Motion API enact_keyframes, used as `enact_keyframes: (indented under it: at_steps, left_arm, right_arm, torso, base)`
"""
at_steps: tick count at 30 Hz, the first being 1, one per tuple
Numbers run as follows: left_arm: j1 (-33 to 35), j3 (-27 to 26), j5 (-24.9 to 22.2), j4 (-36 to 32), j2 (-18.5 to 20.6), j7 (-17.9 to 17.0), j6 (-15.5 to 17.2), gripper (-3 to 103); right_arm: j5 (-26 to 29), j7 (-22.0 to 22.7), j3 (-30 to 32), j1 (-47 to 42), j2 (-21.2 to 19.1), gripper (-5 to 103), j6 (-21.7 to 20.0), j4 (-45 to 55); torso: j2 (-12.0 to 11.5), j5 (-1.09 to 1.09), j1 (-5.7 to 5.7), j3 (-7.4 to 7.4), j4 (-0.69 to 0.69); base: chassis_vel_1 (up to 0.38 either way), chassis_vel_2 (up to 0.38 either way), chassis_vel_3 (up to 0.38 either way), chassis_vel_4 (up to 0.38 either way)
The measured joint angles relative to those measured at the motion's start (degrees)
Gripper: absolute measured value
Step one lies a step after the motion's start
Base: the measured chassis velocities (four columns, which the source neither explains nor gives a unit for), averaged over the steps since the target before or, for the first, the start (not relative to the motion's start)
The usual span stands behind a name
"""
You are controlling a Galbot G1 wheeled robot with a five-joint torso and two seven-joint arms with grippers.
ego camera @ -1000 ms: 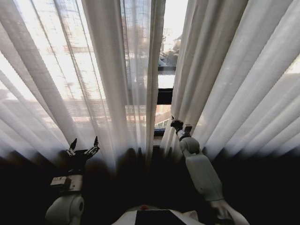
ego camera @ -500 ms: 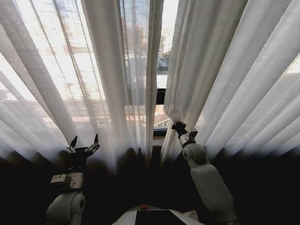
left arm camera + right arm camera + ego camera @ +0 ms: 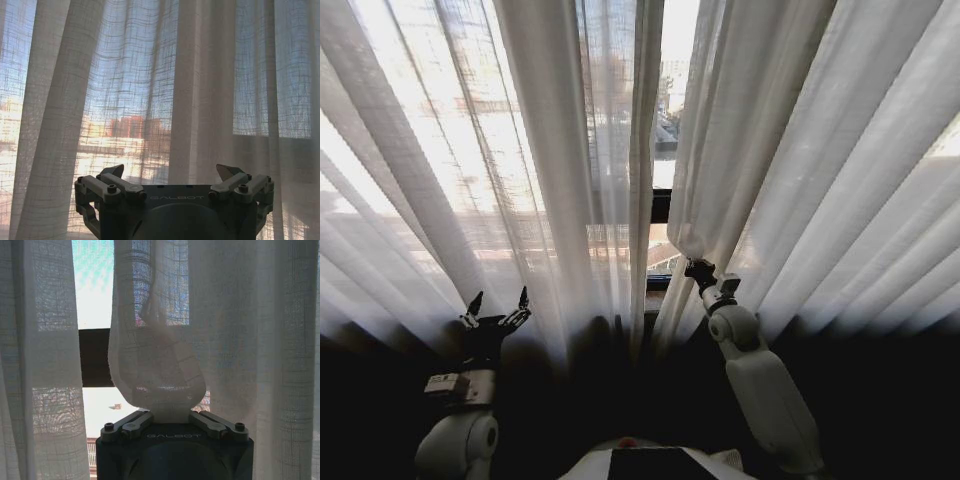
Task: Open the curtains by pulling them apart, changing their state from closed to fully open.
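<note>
your right claw [image 3: 698, 270] is pinched shut on a bunched fold at the inner edge of the right panel of the curtains [image 3: 800, 170], beside the narrow centre gap. your left claw [image 3: 497, 312] hangs spread wide, holding nothing, before the left panel [image 3: 470, 150].

Before us: two curtains [image 3: 520, 150], our two grippers, left gripper [image 3: 497, 305] and right gripper [image 3: 698, 270].

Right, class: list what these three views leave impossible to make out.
1. Right gripper: fingertip contact is hidden in the right wrist view by bunched fabric of the right curtain.
2. Curtain tops and rail: cut off by the head view's upper edge.
3. Hems: lost in shadow low in the head view.
</note>
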Motion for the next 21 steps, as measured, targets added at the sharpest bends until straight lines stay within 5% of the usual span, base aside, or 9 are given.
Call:
enact_keyframes:
  at_steps: [21]
  left_arm:
    - [-0.7, 0.1, 0.0, 1.0, 0.4, 0.2, 0.1, 100]
  right_arm:
    - [-0.1, -0.5, 1.6, 0.7, 0.1, 0, -0.2, -0.9]
  torso:
    - [0.0, 0.01, 0.02, 0.01, 0.00]
  base:
    - [-0.165, -0.156, 0.168, 0.160]
